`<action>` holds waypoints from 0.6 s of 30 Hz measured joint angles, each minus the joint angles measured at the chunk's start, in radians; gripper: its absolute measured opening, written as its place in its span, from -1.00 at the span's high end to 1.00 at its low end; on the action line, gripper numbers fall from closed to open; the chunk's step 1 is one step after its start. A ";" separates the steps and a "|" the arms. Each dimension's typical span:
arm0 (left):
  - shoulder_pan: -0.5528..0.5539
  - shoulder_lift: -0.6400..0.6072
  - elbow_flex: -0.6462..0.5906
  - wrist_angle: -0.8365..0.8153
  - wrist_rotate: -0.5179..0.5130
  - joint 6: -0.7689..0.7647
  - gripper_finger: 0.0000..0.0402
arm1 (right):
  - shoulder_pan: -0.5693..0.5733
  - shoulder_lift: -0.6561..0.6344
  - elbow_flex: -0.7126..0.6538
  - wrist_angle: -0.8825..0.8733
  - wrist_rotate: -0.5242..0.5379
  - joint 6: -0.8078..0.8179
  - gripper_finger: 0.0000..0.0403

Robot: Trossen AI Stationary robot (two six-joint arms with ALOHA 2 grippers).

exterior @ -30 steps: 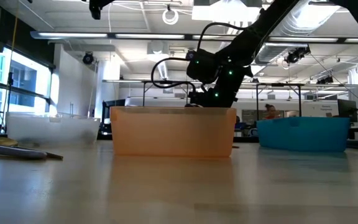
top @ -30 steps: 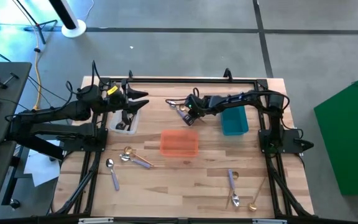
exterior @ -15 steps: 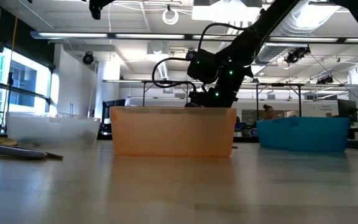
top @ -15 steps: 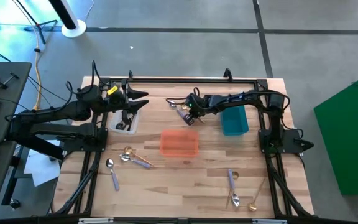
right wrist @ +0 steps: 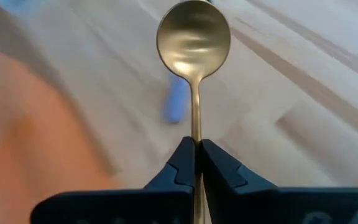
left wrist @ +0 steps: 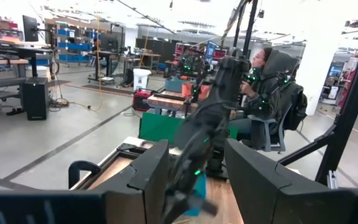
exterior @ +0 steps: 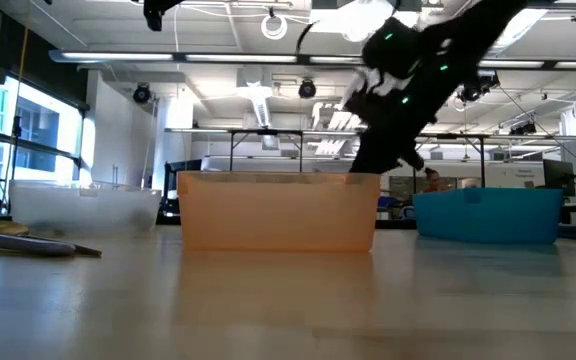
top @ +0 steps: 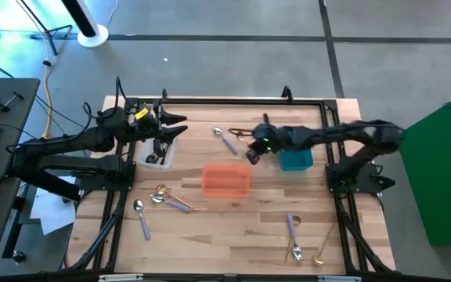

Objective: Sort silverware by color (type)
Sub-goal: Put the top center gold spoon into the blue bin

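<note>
My right end effector [right wrist: 195, 163] is clamped on a gold spoon [right wrist: 193, 37], lifted just behind the orange bin [top: 226, 180]; left end effector [top: 168, 130] open over the clear bin [top: 156, 158]; several spoons still loose on the desk [top: 233, 231]

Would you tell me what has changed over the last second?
The right gripper shut on a gold spoon, lifted it and drew back toward the teal bin. The lavender spoon stayed on the table. The left gripper kept waiting over the clear bin.
</note>
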 joint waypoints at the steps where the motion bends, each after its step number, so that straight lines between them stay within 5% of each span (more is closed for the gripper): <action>1: 0.000 0.000 0.000 0.000 0.000 0.000 0.26 | 0.017 -0.038 -0.038 0.042 0.000 0.020 1.00; 5: 0.002 0.000 0.000 0.001 -0.020 0.001 0.26 | 0.077 -0.144 -0.096 0.238 0.030 0.058 1.00; 12: 0.002 0.000 0.000 0.000 -0.020 0.001 0.26 | 0.173 -0.183 -0.024 0.575 0.025 -0.140 1.00; 18: 0.001 0.000 0.000 0.000 -0.014 -0.001 0.26 | 0.228 -0.181 0.094 0.580 0.006 -0.256 1.00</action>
